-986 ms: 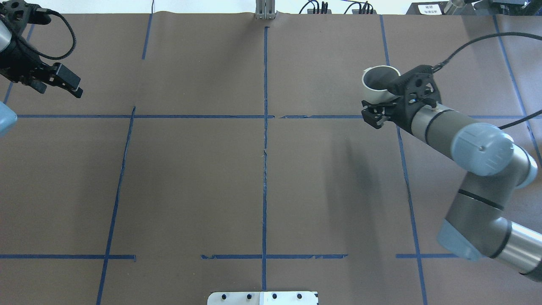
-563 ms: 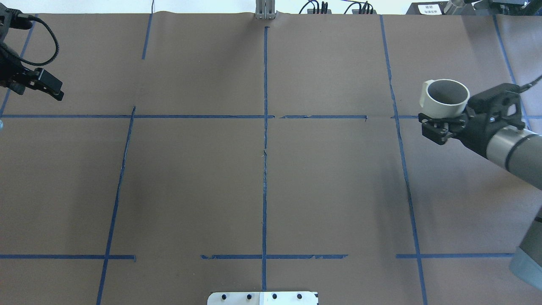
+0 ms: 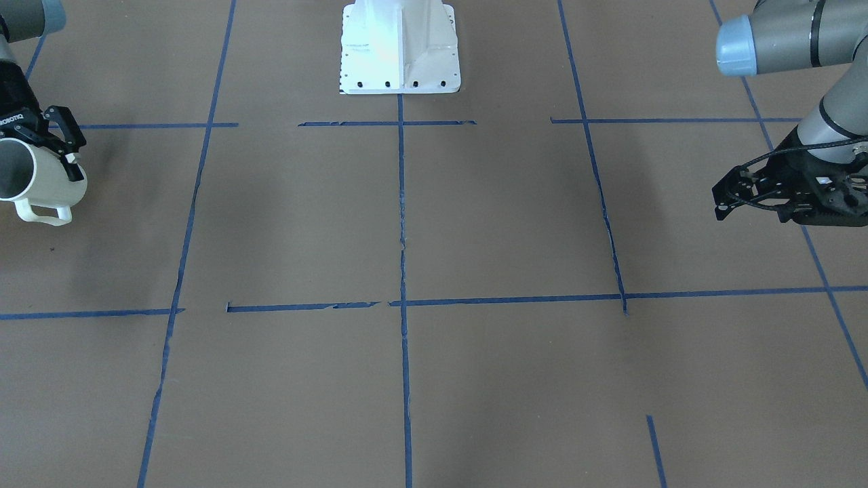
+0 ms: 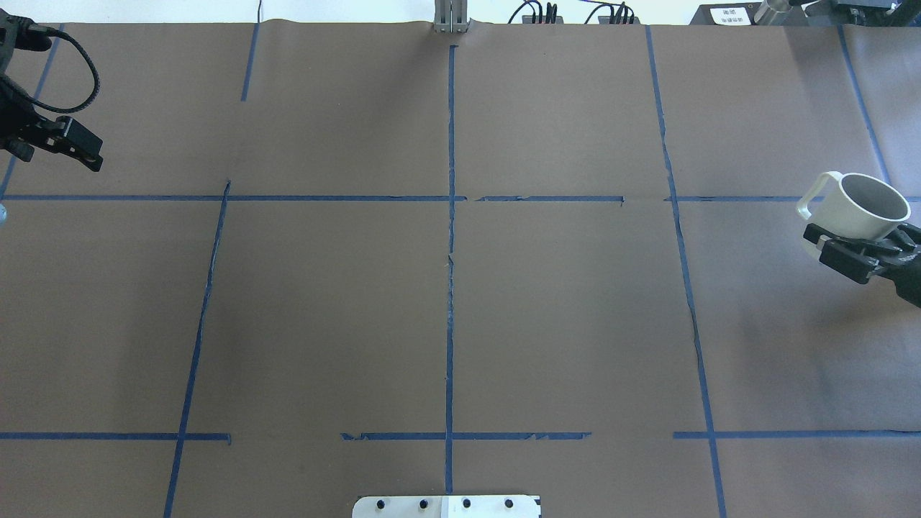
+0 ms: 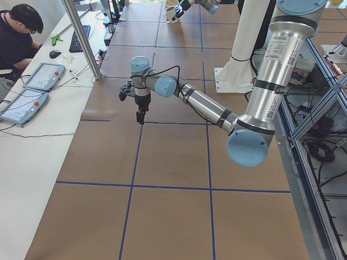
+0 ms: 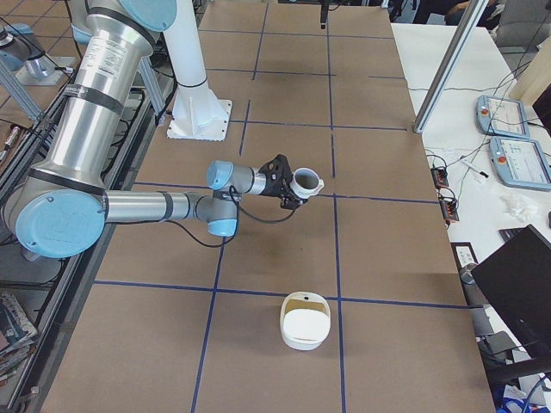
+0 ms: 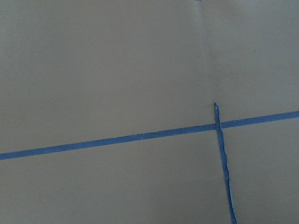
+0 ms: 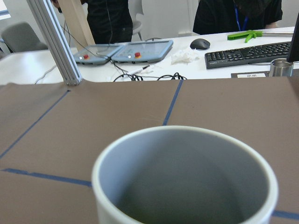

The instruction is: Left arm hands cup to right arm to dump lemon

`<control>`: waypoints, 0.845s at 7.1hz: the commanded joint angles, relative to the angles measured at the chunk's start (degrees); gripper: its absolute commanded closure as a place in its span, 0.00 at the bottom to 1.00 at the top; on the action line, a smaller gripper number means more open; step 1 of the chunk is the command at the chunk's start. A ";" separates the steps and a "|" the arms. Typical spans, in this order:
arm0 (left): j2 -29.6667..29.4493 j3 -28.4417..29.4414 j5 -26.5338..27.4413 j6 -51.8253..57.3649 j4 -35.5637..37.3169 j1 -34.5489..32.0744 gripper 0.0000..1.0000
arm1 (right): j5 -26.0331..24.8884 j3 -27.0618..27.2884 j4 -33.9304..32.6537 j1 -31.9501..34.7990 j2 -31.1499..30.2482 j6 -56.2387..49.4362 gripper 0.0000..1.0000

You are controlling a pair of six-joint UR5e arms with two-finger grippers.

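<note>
One cup (image 4: 856,208) sits clamped in the right jaws; left jaws' gap unclear. Carry it level, then tip slowly.

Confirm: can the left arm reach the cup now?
Probably not. The cup is clamped in the right gripper over the right part of the table; the left gripper hangs at the far left, the middle of the table between them.

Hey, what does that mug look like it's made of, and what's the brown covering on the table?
The cup: probably glazed ceramic, though plastic is possible. It has a smooth off-white wall, a thick rounded rim and a dull grey inside.
The table covering: apparently matte brown paper or thin card. It shows no glare and has faint creases, with blue tape lines stuck on it.
</note>
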 commanded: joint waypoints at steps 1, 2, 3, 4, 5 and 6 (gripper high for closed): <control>0.06 -0.38 0.17 -0.25 0.07 0.04 0.00 | 3.07 -18.59 21.81 5.88 0.29 4.15 1.00; 0.06 -0.64 0.17 -0.34 0.07 0.13 0.00 | 9.02 -19.36 21.87 12.36 0.65 7.02 1.00; 0.14 -1.43 0.17 -0.78 0.16 0.21 0.00 | 13.95 -19.46 21.96 17.73 1.17 13.14 1.00; 0.15 -1.43 0.17 -1.04 0.16 0.30 0.00 | 14.87 -20.85 22.22 20.48 1.61 17.38 1.00; 0.15 -1.52 0.17 -1.04 0.16 0.30 0.00 | 15.05 -22.08 23.96 21.99 2.23 24.21 1.00; 0.06 -1.52 0.17 -1.13 0.16 0.48 0.00 | 15.06 -22.35 25.37 23.40 2.67 29.93 1.00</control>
